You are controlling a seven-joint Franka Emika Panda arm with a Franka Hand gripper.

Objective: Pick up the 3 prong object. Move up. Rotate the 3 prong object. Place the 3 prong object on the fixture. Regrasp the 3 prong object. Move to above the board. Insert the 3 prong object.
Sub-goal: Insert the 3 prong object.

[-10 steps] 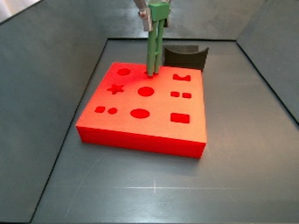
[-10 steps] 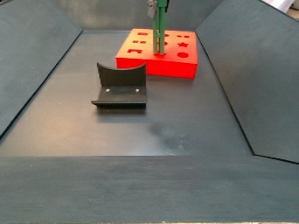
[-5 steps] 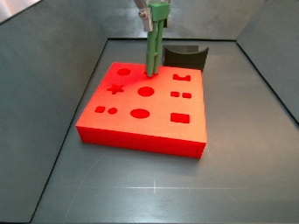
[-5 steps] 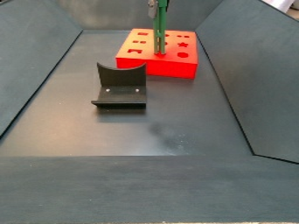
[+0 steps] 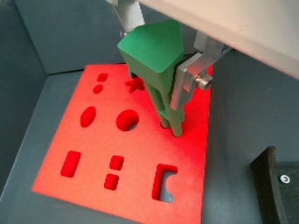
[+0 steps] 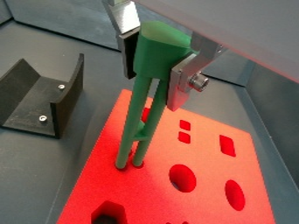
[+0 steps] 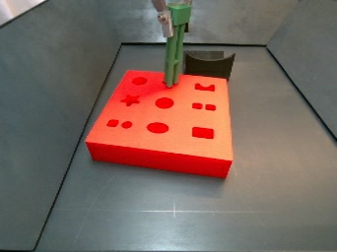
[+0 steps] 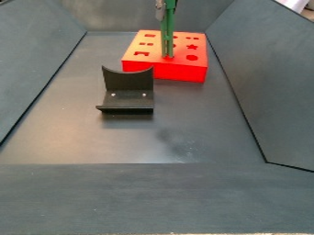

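Note:
My gripper is shut on the wide head of the green 3 prong object, which hangs upright with its prongs pointing down. The silver fingers clamp the head from both sides, as both wrist views show. Its prong tips reach into the top face of the red board, close to a round hole. The tips sit sunk in the board. In both side views the 3 prong object stands over the board's part nearest the dark fixture.
The fixture stands on the grey floor just beside the board, seen also in a wrist view. Sloping grey walls enclose the floor on all sides. The board carries star, round and square cut-outs.

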